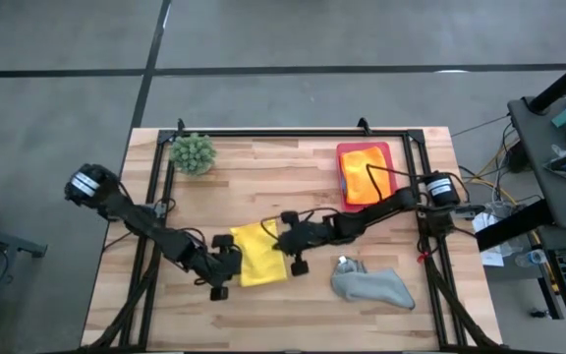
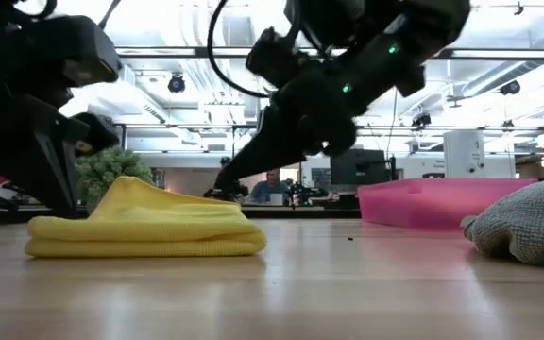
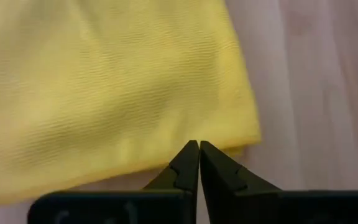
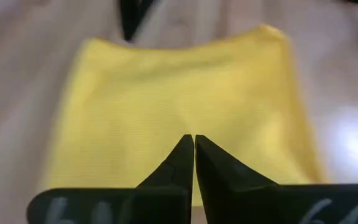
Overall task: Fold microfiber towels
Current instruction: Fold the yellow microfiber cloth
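Both grippers are flanking your yellow towel, which is lying folded at the table's middle: the left gripper is sitting closed and empty at its near-left edge, while the right gripper, also closed and empty, is hovering over its right edge.

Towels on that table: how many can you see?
3: a yellow towel between the grippers, a grey towel near the front right, an orange towel on the pink tray. More may lie underneath it.
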